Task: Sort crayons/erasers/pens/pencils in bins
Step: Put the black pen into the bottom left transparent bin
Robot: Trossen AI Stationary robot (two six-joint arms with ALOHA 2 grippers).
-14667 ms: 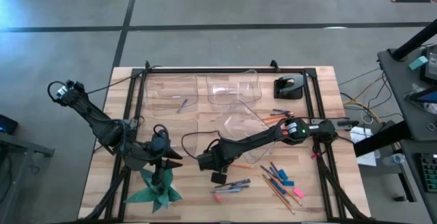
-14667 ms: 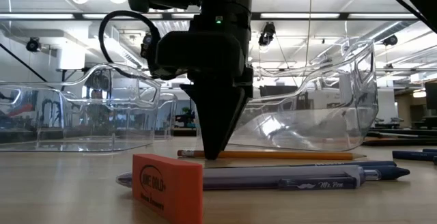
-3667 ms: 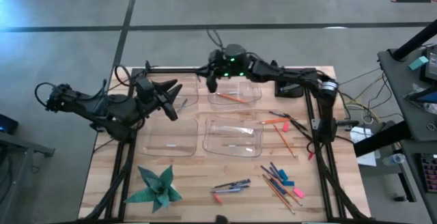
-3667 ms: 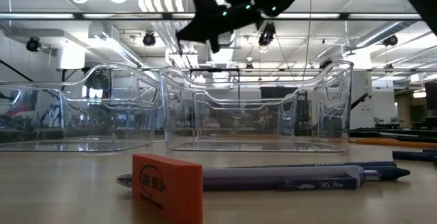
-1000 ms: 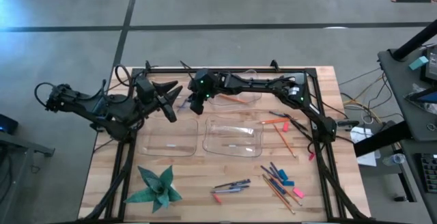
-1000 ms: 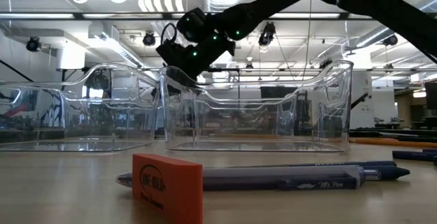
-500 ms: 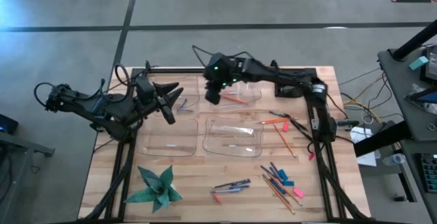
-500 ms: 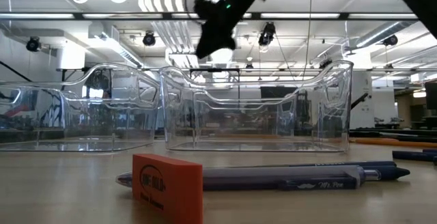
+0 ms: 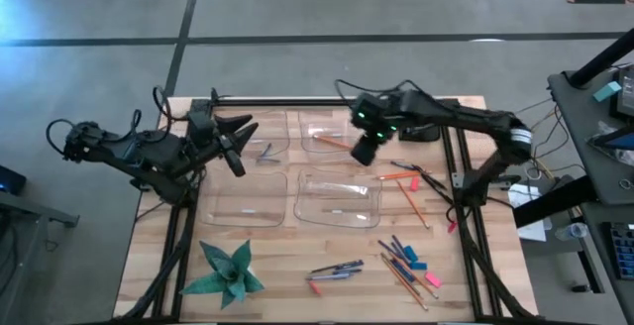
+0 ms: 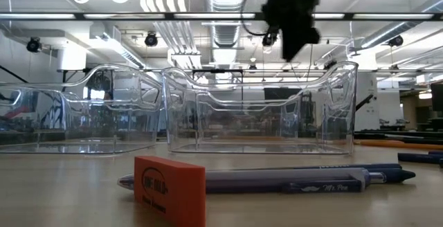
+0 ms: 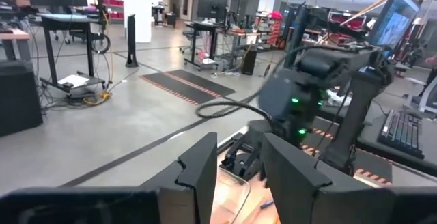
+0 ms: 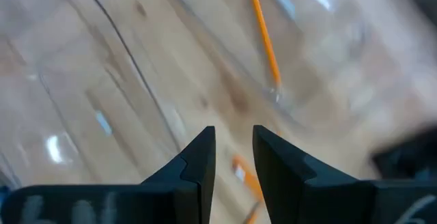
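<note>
Four clear bins (image 9: 297, 188) stand two by two in mid-table. The far right bin (image 9: 349, 117) holds an orange pencil (image 9: 332, 142), also in the right wrist view (image 12: 263, 39). A pen (image 9: 265, 152) lies in the far left bin. My right gripper (image 9: 363, 153) hangs high over the far right bin's right rim, pointing steeply down, open, nothing between its fingers (image 12: 233, 149). My left gripper (image 9: 241, 147) floats level over the far left bin's left part, open and empty (image 11: 239, 149). Loose pens (image 9: 337, 268), pencils (image 9: 401, 277), blue crayons (image 9: 394, 250) and erasers (image 9: 416, 264) lie near the front edge.
A green leafy plant (image 9: 228, 271) lies at the near left. More pencils (image 9: 408, 191) lie right of the bins. A black holder (image 9: 420, 127) sits at the far right. An orange eraser (image 10: 169, 185) and pens (image 10: 291, 180) lie close before the low camera.
My right gripper has swung from the far left bin's right rim toward the table's right edge, rising and tipping further downward, and now hangs over the far right bin's right rim. The bins and their contents have stayed put for the last few seconds.
</note>
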